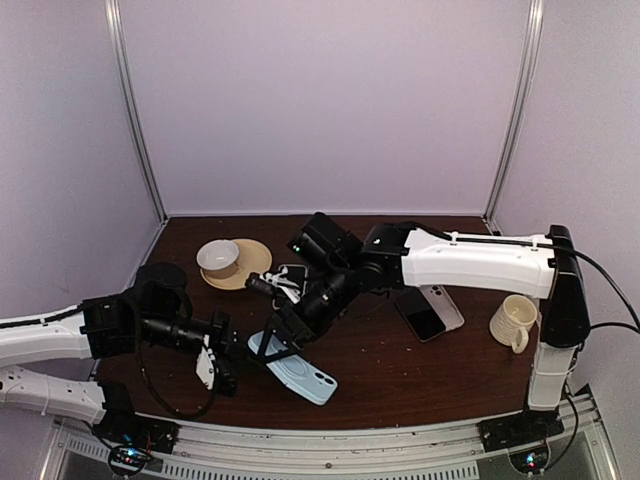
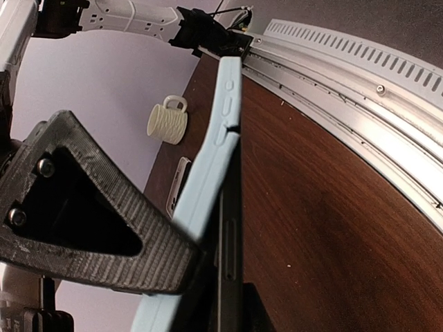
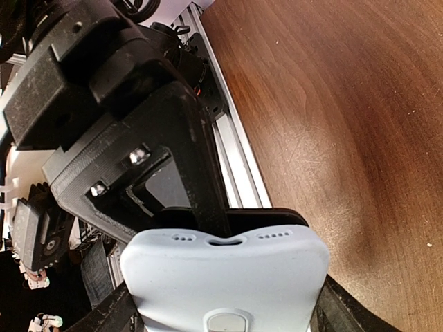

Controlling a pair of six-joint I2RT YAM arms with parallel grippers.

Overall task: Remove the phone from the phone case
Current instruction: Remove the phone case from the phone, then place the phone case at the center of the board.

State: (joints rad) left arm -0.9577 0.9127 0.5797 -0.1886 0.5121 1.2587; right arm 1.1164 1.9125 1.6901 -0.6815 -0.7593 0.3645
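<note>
The light-blue phone case (image 1: 300, 370) is held in the air, back up and slanted, over the near middle of the table. My left gripper (image 1: 236, 360) is shut on the black phone (image 2: 232, 256) at its bottom end. One ribbed finger (image 2: 104, 228) sits between the peeled case lip (image 3: 221, 270) and the phone (image 3: 277, 216). In the left wrist view the case (image 2: 214, 152) has split away from the phone's edge. My right gripper (image 1: 285, 335) reaches down from the far side. Its fingers (image 3: 339, 308) press both long sides of the case.
A cream ribbed mug (image 1: 513, 322) stands at the right. Two other phones (image 1: 430, 312) lie beside it. A white bowl (image 1: 218, 257) sits on a tan plate (image 1: 255, 265) at the back left. A metal rail (image 1: 350, 445) runs along the near edge.
</note>
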